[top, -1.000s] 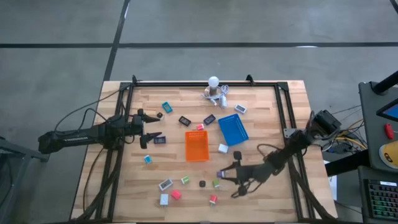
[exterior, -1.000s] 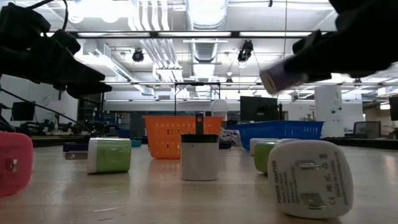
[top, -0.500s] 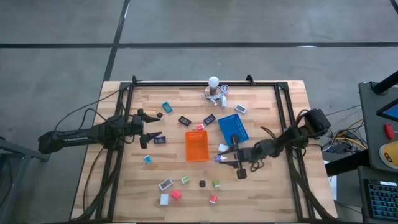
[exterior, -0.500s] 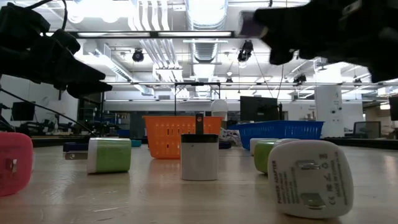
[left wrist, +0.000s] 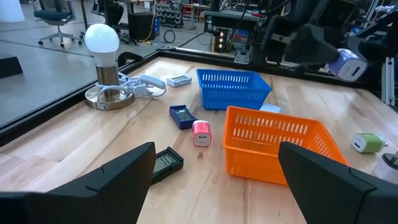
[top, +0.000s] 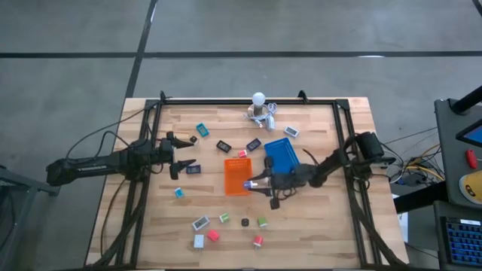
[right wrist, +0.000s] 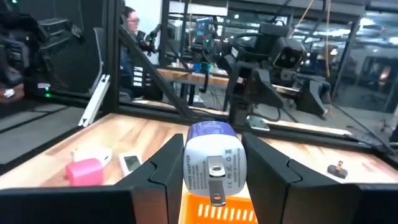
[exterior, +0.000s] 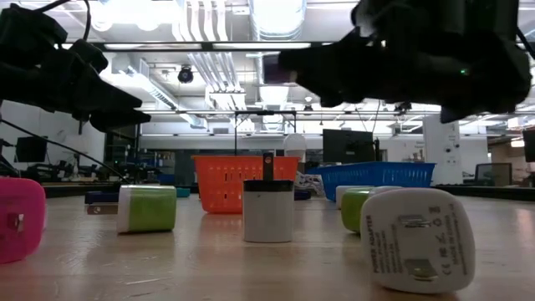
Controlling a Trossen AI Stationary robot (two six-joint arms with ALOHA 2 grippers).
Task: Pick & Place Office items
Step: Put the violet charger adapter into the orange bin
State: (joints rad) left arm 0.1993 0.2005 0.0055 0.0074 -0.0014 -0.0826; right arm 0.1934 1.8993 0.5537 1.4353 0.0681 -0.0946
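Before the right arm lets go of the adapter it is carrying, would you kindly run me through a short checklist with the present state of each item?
1. Right tool shut on the white and purple adapter: ok.
2. Adapter over the orange tray: ok; it hangs above the tray's right edge in the high view.
3. Adapter centred over the tray: not ok; it sits at the edge, near the blue tray.
4. Height above the tray: ok; the adapter is held clear above the rim.
5. Left tool clear of the drop: ok; it waits open at the table's left side.
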